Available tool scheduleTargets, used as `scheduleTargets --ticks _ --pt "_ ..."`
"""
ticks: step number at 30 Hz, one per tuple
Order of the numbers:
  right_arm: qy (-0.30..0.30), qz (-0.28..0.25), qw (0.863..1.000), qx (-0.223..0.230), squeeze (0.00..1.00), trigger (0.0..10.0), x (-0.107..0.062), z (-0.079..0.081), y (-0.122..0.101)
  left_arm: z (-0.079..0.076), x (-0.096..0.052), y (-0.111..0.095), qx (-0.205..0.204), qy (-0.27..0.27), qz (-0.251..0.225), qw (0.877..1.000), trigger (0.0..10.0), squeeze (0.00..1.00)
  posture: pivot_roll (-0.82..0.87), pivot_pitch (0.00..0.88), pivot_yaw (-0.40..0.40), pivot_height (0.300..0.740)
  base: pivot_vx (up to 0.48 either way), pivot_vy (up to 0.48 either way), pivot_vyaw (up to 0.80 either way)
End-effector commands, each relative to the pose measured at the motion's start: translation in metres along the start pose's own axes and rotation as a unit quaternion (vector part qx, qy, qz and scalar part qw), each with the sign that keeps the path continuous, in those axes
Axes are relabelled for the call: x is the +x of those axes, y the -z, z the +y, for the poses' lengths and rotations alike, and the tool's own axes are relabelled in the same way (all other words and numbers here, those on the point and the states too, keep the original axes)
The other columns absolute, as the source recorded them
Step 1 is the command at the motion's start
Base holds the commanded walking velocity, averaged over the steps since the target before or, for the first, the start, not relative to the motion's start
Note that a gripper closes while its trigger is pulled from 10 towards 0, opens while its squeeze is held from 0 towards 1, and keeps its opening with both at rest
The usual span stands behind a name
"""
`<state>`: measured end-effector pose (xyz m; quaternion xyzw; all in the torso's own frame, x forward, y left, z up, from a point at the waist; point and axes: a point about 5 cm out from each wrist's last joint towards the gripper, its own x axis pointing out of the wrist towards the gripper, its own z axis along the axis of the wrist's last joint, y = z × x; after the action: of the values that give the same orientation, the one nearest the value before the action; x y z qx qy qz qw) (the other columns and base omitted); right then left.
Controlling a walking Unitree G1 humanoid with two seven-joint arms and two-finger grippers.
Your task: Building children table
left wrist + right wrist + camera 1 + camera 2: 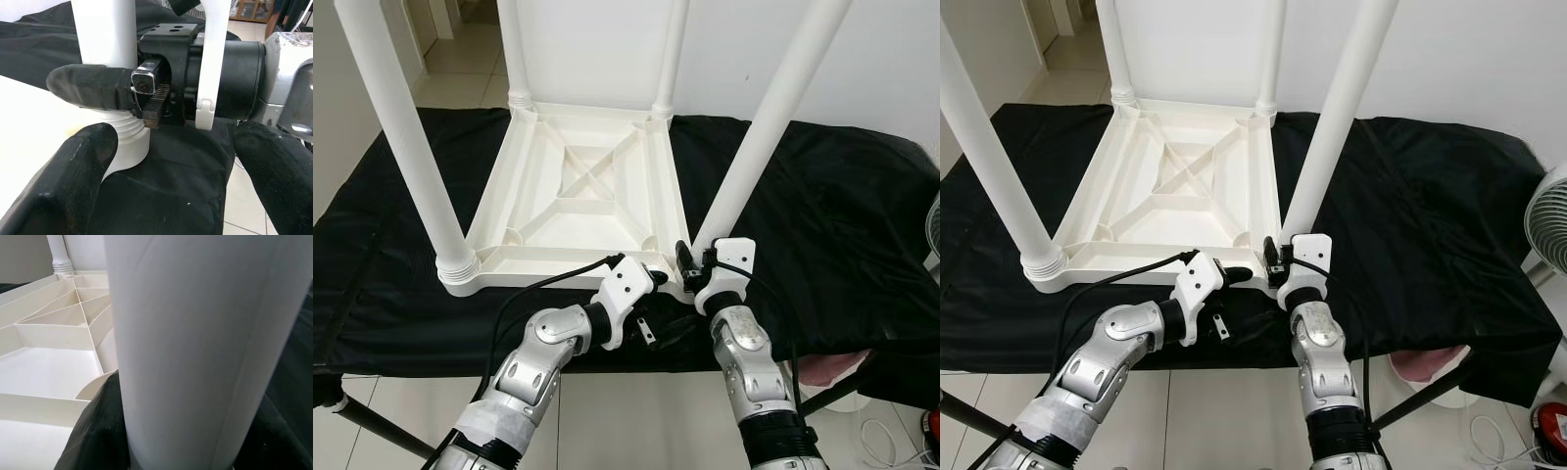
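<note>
A white plastic children's table (578, 186) lies upside down on a black cloth (822, 225), with all of its white legs standing up. My right gripper (698, 257) is shut on the near right leg (773, 108), low down by its threaded base (122, 132). In the right wrist view that leg (195, 333) stands close, with one black finger (98, 431) pressed against it. My left gripper (658, 305) is open just in front of the same corner, pointing toward the right gripper. Its two fingers (73, 181) are spread wide with nothing between them.
The near left leg (406, 147) and the two far legs (514, 49) rise around the tabletop. A white fan (1552, 225) stands at the right edge. A pink object (1420, 367) lies on the tiled floor under the cloth, and a black stand leg (372, 421) slants at lower left.
</note>
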<state>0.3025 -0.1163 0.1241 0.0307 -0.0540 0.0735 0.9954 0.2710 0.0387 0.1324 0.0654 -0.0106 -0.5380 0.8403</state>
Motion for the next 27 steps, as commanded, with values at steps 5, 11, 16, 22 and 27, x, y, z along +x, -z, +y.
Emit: scheduleTargets --ticks 5,11,16,22,27 --pt "-0.015 -0.006 1.0 0.017 1.0 10.0 -0.001 0.019 -0.006 0.005 -0.001 -0.003 0.004 -0.032 0.001 0.999 10.0 0.0 -0.03 0.0 -0.045 0.74 0.0 0.0 0.0" --pt "-0.088 -0.021 0.995 0.028 0.88 10.0 -0.004 0.022 -0.014 0.005 -0.004 -0.002 0.006 -0.033 0.004 0.999 10.0 0.0 -0.03 0.0 -0.051 0.74 0.0 0.0 0.0" --pt "-0.147 -0.022 0.989 0.008 0.0 10.0 -0.007 0.011 -0.019 0.005 -0.006 -0.002 0.006 -0.034 0.006 0.999 10.0 0.0 -0.02 0.0 -0.059 0.74 0.0 0.0 0.0" --pt "-0.208 -0.022 0.977 -0.028 0.0 10.0 -0.006 -0.007 -0.026 0.004 -0.006 -0.002 0.004 -0.038 0.005 0.999 10.0 0.0 -0.02 0.0 -0.07 0.74 0.0 0.0 0.0" --pt "-0.292 0.014 0.954 -0.063 0.0 10.0 -0.007 -0.025 -0.022 0.002 -0.007 -0.001 -0.001 -0.043 0.004 0.999 10.0 0.0 -0.01 0.0 -0.083 0.74 0.0 0.0 0.0"
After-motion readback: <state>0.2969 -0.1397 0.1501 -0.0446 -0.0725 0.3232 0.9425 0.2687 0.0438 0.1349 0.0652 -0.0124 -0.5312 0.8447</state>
